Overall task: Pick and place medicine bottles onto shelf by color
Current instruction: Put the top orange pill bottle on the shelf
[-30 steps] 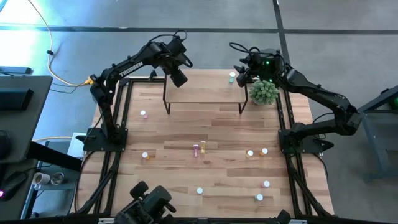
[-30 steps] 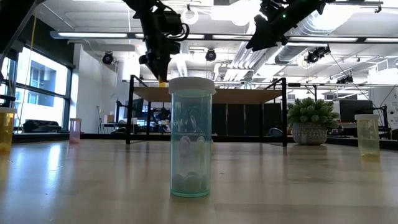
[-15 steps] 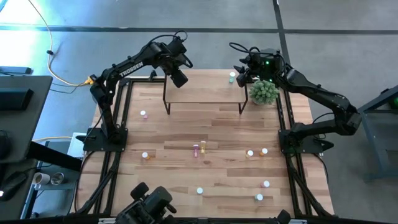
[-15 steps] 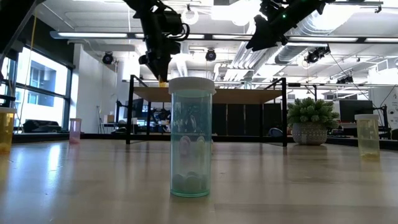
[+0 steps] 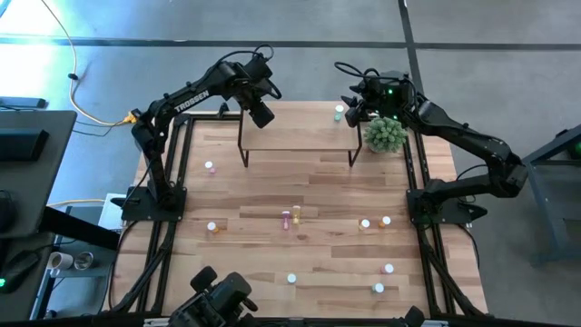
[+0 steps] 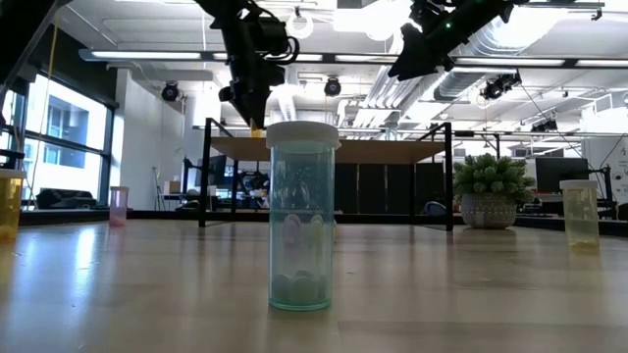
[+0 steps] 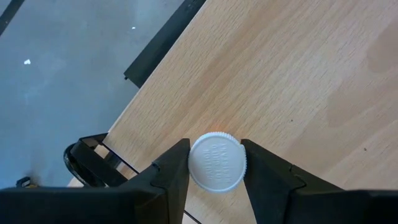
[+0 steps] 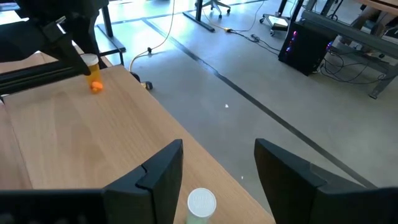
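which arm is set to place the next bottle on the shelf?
Left. The left gripper is shut on an orange bottle above the shelf. The right gripper is open and empty, with a green bottle already standing below it.

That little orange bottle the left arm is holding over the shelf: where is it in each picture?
Left wrist view: the orange bottle shows its white cap, bottom centre, between the fingers.
Right wrist view: upper left, far off.
Low view: an orange sliver under the left tool, top left.
High view: hidden beneath that tool, at the shelf's left end.
Shared landmark: the shelf's light-wood board.
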You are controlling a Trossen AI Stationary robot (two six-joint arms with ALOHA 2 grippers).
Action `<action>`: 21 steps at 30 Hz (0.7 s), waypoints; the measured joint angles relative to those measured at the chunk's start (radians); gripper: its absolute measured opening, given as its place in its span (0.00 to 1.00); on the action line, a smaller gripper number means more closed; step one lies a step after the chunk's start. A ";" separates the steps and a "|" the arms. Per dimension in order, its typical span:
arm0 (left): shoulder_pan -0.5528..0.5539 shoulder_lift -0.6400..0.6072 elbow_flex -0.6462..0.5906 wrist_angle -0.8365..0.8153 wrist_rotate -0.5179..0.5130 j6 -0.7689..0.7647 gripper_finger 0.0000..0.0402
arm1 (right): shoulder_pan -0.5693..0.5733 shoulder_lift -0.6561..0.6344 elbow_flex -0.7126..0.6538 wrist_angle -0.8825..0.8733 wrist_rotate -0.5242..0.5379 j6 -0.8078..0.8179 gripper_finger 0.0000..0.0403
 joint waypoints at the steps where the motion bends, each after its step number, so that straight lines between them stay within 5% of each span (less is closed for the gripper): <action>1: 0.000 0.000 0.000 0.000 0.000 0.000 0.34 | 0.000 0.000 0.000 0.001 0.000 0.000 0.47; 21: 0.000 0.000 0.000 0.004 0.001 0.003 0.38 | 0.000 0.000 0.000 0.005 0.000 -0.017 0.47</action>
